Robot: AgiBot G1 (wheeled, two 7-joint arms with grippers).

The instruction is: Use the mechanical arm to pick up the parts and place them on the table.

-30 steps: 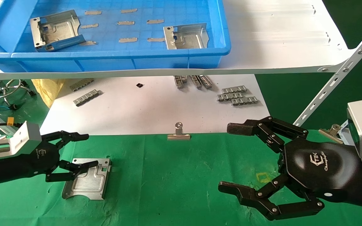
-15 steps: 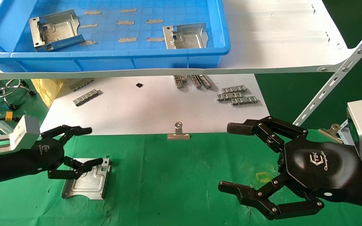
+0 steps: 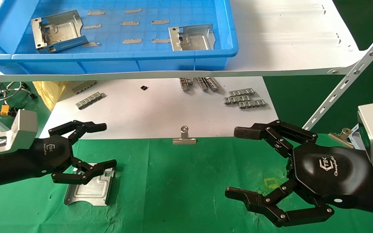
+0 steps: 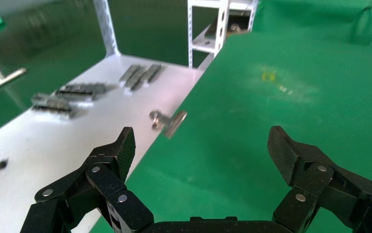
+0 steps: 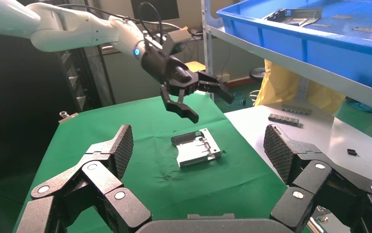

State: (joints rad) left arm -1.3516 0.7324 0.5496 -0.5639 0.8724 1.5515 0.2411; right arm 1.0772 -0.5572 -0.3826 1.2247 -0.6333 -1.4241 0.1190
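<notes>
A silvery stamped part (image 3: pixel 90 188) lies flat on the green table (image 3: pixel 180 187) at the left; it also shows in the right wrist view (image 5: pixel 196 147). My left gripper (image 3: pixel 104 145) hangs open and empty just above it, clear of the plate; its own view (image 4: pixel 201 141) shows green cloth between the fingers. It also shows in the right wrist view (image 5: pixel 208 99). Two more parts (image 3: pixel 58 30) (image 3: pixel 191 37) lie in the blue bin (image 3: pixel 115 60) on the white shelf. My right gripper (image 3: pixel 238 163) is open and empty above the table at the right.
A silver binder clip (image 3: pixel 184 137) sits at the edge of the white sheet (image 3: pixel 154 113), which carries small ridged grey strips (image 3: pixel 244 98). The shelf's slanted white strut (image 3: pixel 345 84) runs down beside my right arm. A second clip (image 3: pixel 341 135) lies behind it.
My left gripper has risen off the part on the table and moved up and slightly right, fingers open. The part stays on the cloth. The right arm has not moved.
</notes>
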